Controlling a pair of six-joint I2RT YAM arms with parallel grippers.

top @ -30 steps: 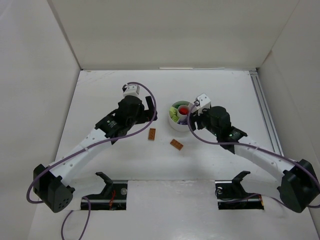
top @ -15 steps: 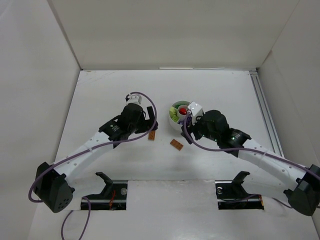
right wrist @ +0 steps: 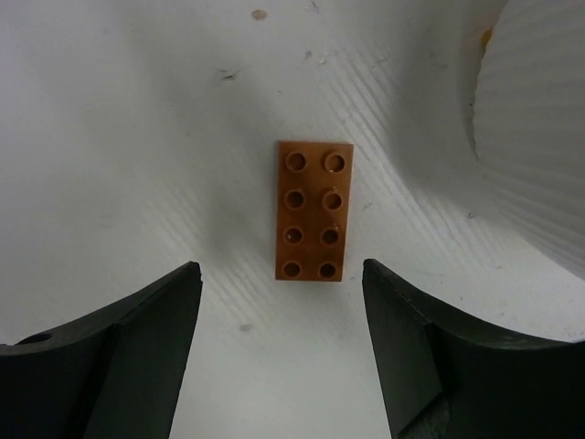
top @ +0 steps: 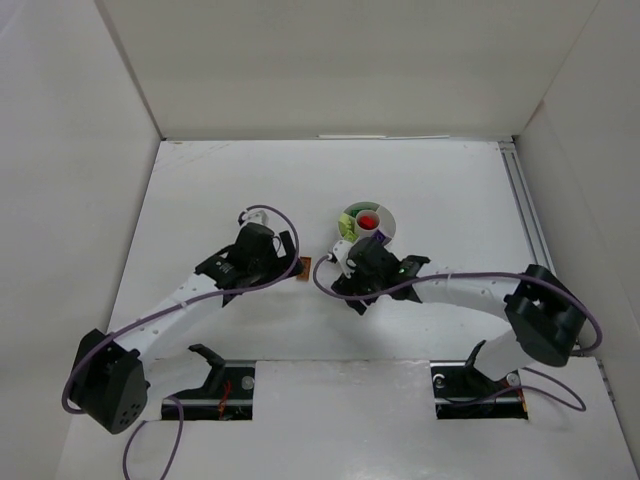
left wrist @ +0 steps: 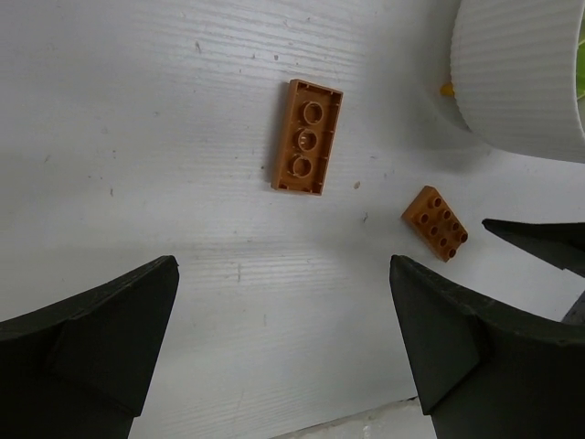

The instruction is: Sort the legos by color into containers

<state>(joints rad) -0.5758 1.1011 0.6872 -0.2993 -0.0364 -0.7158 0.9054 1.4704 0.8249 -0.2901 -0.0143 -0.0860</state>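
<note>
Two orange-brown legos lie on the white table near the tub. One lego [left wrist: 307, 137] lies hollow side up ahead of my left gripper [left wrist: 281, 265], which is open and empty; the top view shows this brick [top: 305, 266] at that gripper's [top: 288, 262] tip. The other lego [right wrist: 313, 210] lies studs up, its near end level with the tips of my open right gripper [right wrist: 281, 267]. From above, the right gripper [top: 345, 277] hides it. The round white tub [top: 368, 226] of containers holds a red piece in its centre and yellow-green ones on its left.
The tub's ribbed wall [right wrist: 539, 137] rises close on the right of the studded lego [left wrist: 435, 222]. A right finger [left wrist: 539, 242] shows in the left wrist view. White walls enclose the table on three sides. A rail [top: 528, 225] runs along the right edge.
The right arm swung from the tub down and left over the studded lego. The left gripper moved nearer and a little left, toward the other lego. Both legos stayed put.
</note>
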